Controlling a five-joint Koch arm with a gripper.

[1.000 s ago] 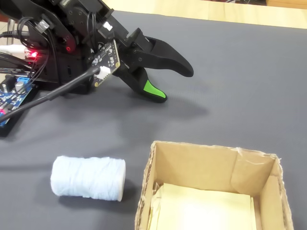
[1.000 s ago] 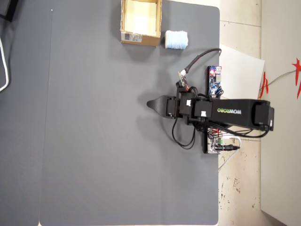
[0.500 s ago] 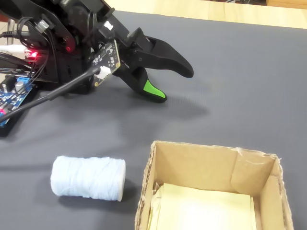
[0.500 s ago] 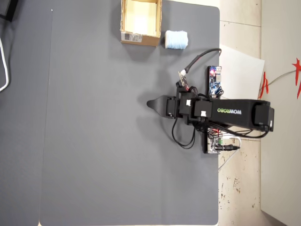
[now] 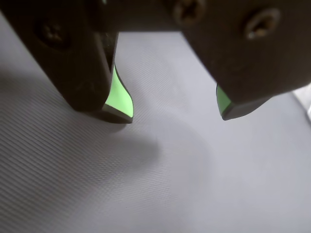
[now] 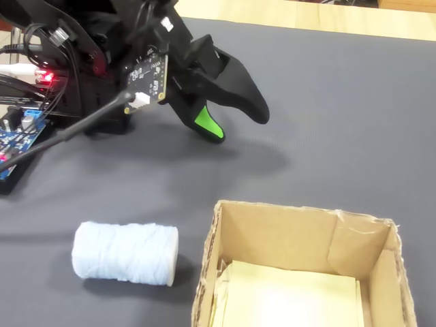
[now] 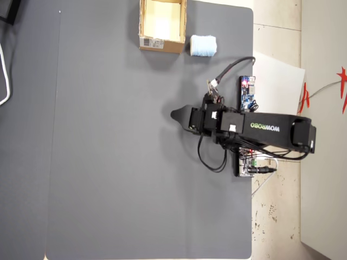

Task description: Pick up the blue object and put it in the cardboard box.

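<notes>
Cables (image 7: 209, 157) (black) beside circuit board (image 7: 247, 92)

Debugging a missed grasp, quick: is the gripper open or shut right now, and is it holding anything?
Gripper: open, holding nothing; only bare grey mat shows between its green-padded fingertips in the wrist view.
</notes>
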